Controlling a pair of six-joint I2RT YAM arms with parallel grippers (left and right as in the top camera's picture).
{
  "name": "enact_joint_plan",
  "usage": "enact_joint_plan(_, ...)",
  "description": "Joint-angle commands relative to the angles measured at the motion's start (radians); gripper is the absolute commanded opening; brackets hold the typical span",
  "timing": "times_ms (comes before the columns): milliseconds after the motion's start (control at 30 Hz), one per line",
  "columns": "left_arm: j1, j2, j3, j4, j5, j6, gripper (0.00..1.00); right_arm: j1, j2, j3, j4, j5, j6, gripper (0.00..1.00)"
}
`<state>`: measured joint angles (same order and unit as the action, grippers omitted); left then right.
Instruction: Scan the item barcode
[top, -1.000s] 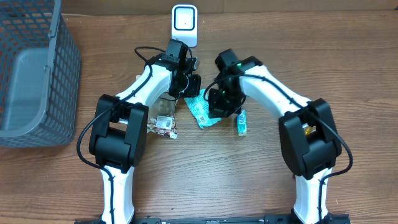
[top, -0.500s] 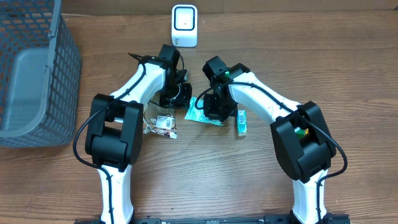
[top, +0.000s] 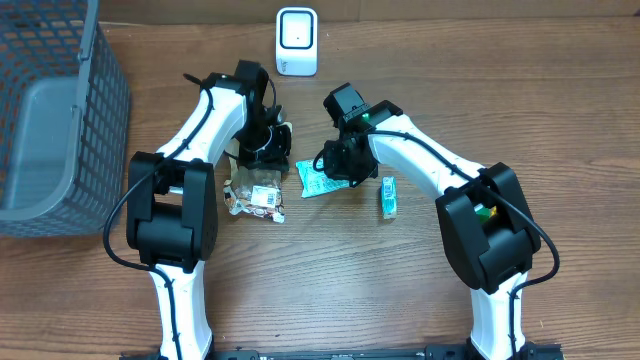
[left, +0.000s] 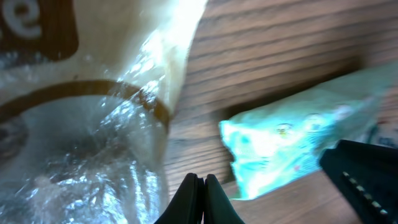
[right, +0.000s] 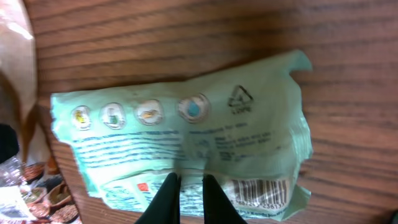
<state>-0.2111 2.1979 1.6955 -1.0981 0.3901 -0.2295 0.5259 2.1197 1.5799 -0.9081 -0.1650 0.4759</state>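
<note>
Surface: a brown wooden table (top: 560, 120) with pronounced grain is recorded; of the room, nothing beyond the tabletop can be made out.

Fixtures: a grey mesh basket (top: 100, 100) is placed at the left edge; a white scanner (top: 297, 40) is stood upright at the far centre.

Task item: a mint-green packet (right: 186, 124) is laid flat at the table's centre, near the scanner but apart from it; a clear crinkled bag (top: 255, 190) lies just beside it on the left, and a small green item (top: 388, 197) on the right.

Markings: a row of four round icons, a recycling triangle and a barcode (right: 264, 190) at one corner are printed on the packet; its small print cannot be read; a brown band is seen on the bag.

Left gripper (left: 198, 193): fingers pressed together, nothing between them, poised between bag and packet.

Right gripper (right: 188, 180): fingers narrowly apart over the packet's barcode edge.
</note>
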Motion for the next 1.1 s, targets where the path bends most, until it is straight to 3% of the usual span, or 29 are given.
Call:
enact_joint_plan(0,-0.004,0.012,0.038,-0.018,0.090,0.024,0.13,-0.031,-0.055,0.039,0.000,-0.011,-0.031,0.17)
enact_joint_plan(33,-0.010,0.012,0.037,-0.026,0.101,0.026,0.19,-0.044,-0.051,0.036,-0.016,-0.011,-0.031,0.18)
enact_joint_plan(167,-0.024,0.013,0.037,-0.021,0.074,0.061,0.24,-0.061,-0.047,0.012,-0.021,0.000,-0.032,0.18)
enact_joint_plan(400,-0.061,0.013,0.035,0.005,0.023,0.061,0.28,-0.063,-0.047,-0.030,0.032,0.015,-0.032,0.18)
enact_joint_plan(533,-0.083,0.013,0.035,0.006,-0.045,0.049,0.25,-0.061,-0.047,-0.038,0.040,0.014,-0.031,0.19)
enact_joint_plan(1067,-0.097,0.013,0.035,0.013,-0.088,0.050,0.36,-0.061,-0.032,-0.142,0.140,0.014,-0.031,0.18)
